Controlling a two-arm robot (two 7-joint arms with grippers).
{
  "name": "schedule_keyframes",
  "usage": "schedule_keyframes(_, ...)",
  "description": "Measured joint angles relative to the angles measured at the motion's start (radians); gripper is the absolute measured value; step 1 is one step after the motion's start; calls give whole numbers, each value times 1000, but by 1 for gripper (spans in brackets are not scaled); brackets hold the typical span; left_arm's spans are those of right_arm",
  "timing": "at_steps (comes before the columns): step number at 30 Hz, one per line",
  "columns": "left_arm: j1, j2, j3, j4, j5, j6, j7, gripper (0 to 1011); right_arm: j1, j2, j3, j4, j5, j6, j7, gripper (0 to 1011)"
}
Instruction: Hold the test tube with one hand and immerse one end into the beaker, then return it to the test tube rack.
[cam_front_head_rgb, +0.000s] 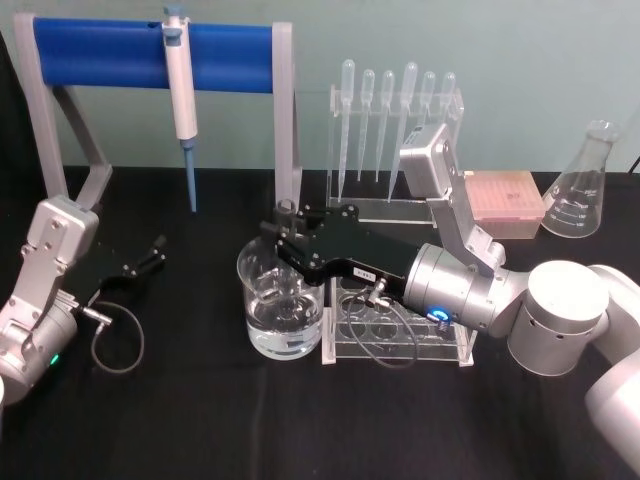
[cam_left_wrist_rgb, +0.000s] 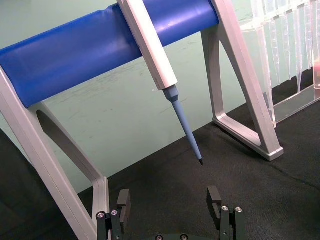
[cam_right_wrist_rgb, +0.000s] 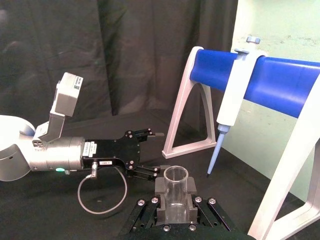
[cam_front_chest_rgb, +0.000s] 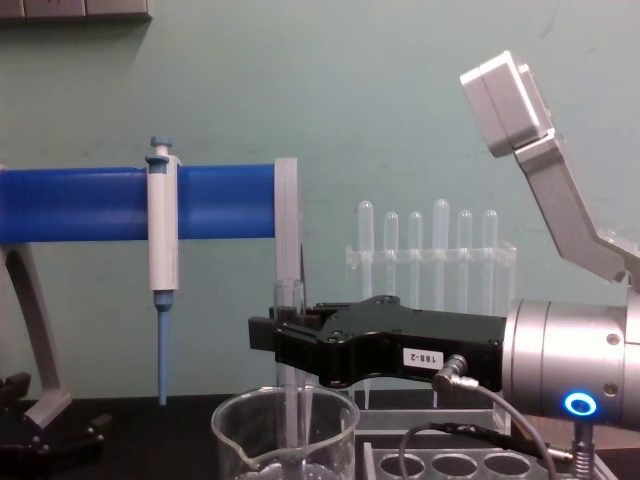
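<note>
The test tube (cam_right_wrist_rgb: 176, 192) is pinched upright by the right gripper (cam_front_head_rgb: 286, 235) at the head view's centre, its lower end held inside the beaker (cam_front_head_rgb: 283, 325), while the left gripper (cam_front_head_rgb: 150, 254) is parked spread at the left.

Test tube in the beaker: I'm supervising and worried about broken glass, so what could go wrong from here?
1. The right gripper pinches the test tube near its top, upright inside the beaker; a sideways move before lifting could knock it on the rim or spill the liquid.
2. The rack stands close beside the beaker, so the return path is tight.
3. Smooth glass might slip in the grip. The left gripper rests open, far left.
</note>
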Motion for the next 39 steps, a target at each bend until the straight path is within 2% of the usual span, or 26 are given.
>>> schedule_keyframes(39,0,0,0,0,0,0,0,1000,1,0,-1,0,0,1,-1,224)
